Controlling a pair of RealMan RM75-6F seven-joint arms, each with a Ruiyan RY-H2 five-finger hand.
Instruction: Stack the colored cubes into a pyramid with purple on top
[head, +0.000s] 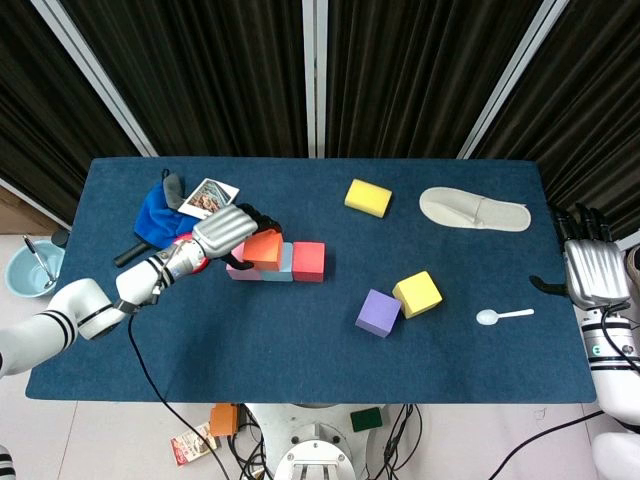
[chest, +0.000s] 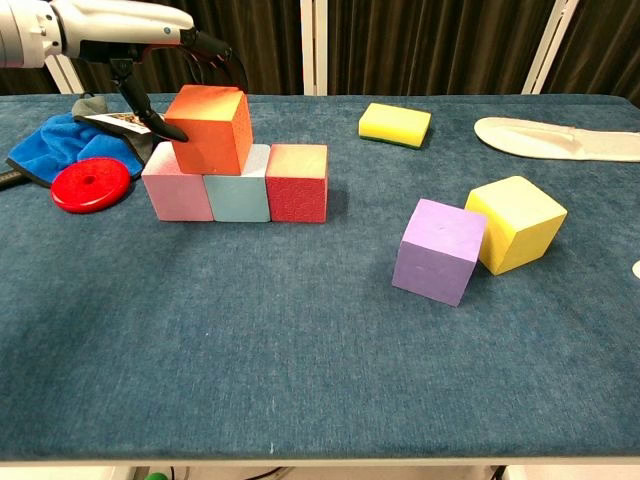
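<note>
A pink cube (chest: 176, 187), a light blue cube (chest: 237, 192) and a red cube (chest: 297, 181) stand in a row on the table. My left hand (head: 228, 232) holds an orange cube (chest: 211, 130) tilted over the pink and light blue cubes, its lower edge at their tops. The purple cube (chest: 439, 250) lies at the middle right, touching the yellow cube (chest: 516, 223). My right hand (head: 588, 268) hovers open at the table's right edge, holding nothing.
A red disc (chest: 91, 184), a blue cloth (chest: 52, 141) and a photo card (head: 208, 196) lie left of the row. A yellow sponge (chest: 395, 124) and a white insole (chest: 556, 138) sit at the back. A white spoon (head: 503, 316) is near my right hand.
</note>
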